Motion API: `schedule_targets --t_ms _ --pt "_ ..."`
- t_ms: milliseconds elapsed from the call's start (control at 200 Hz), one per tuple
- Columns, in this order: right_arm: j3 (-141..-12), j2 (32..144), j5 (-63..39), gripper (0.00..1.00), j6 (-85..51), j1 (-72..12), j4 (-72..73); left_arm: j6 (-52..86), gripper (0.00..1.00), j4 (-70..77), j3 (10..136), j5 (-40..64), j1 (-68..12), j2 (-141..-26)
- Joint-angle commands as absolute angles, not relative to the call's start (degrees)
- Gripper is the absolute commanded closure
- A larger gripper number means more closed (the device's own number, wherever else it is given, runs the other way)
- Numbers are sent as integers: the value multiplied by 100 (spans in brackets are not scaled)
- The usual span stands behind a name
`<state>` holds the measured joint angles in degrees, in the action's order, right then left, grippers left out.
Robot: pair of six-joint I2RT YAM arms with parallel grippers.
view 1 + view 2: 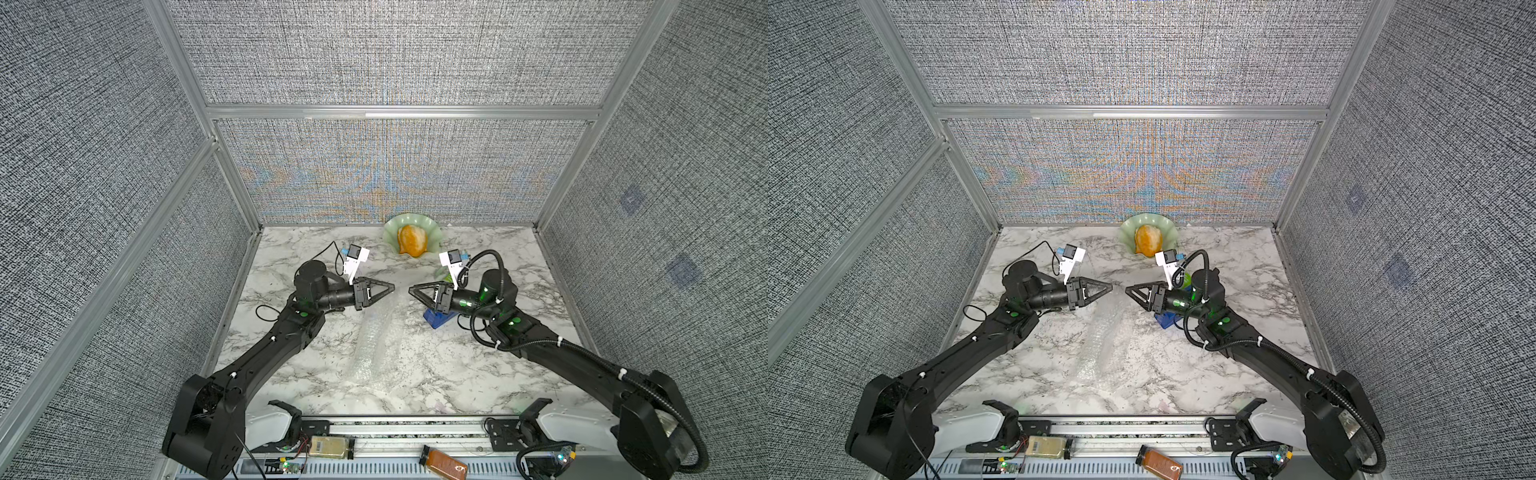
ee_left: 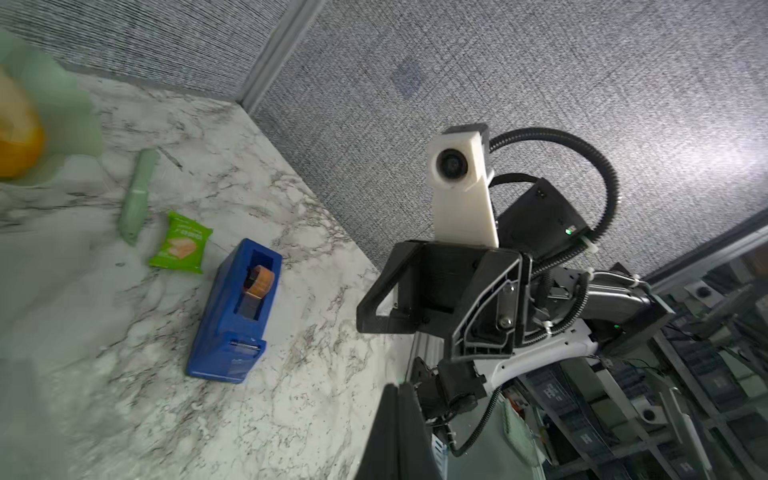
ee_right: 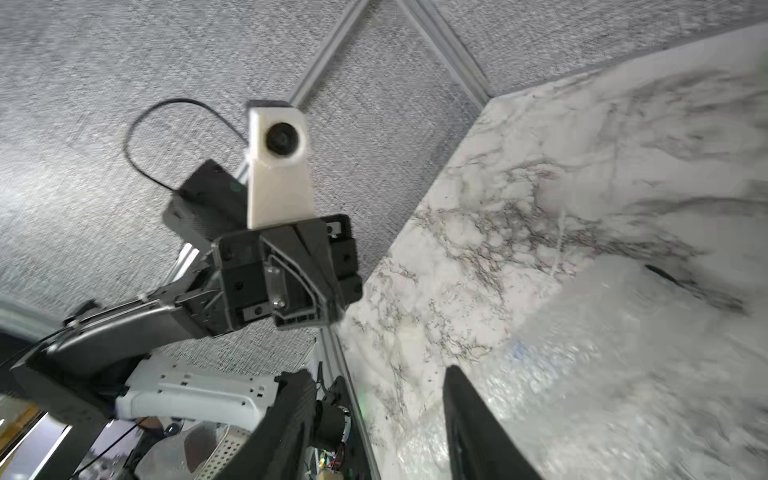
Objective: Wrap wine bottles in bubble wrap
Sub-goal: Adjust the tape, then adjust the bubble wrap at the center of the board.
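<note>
The bubble wrap lies as a long crinkly roll down the middle of the marble table, and also shows in the right wrist view. No wine bottle is in the wrap. Both grippers hover above the roll's far end, tips facing each other a small gap apart. My left gripper is shut and empty, its fingers pressed together in the left wrist view. My right gripper is open with nothing between its fingers.
A green bowl holding an orange lump sits at the back wall. A blue tape dispenser lies under the right arm, with a green packet and a pale green stick beyond it. A brown-filled bottle lies on the front rail.
</note>
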<state>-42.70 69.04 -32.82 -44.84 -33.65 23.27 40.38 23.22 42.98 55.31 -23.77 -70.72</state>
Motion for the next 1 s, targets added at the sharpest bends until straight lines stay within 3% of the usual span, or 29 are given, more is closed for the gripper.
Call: schedule_targets --t_ms 0,145,255,360,845,995 --pt "-4387 6912 -2066 50 -4400 -3444 606 2903 100 542 4481 4489 -2293 -7048" --pt "-4519 7223 -1224 50 -4572 -3796 -567 2450 100 -309 4533 2867 -2268 -7058" --pt "-4453 7549 -1022 50 -4826 -4106 -501 2503 100 -759 4421 1470 -2268 -7066" --pt "-4430 8020 -1126 50 -5088 -4287 -194 2578 100 -748 4130 900 -2268 -7081" --pt "-4590 9640 -1476 51 -5609 -4643 622 3365 100 507 2782 1848 -2274 -7242" --pt "-4565 9910 -1568 59 -5686 -4649 892 3672 100 883 2453 1922 -2369 -7116"
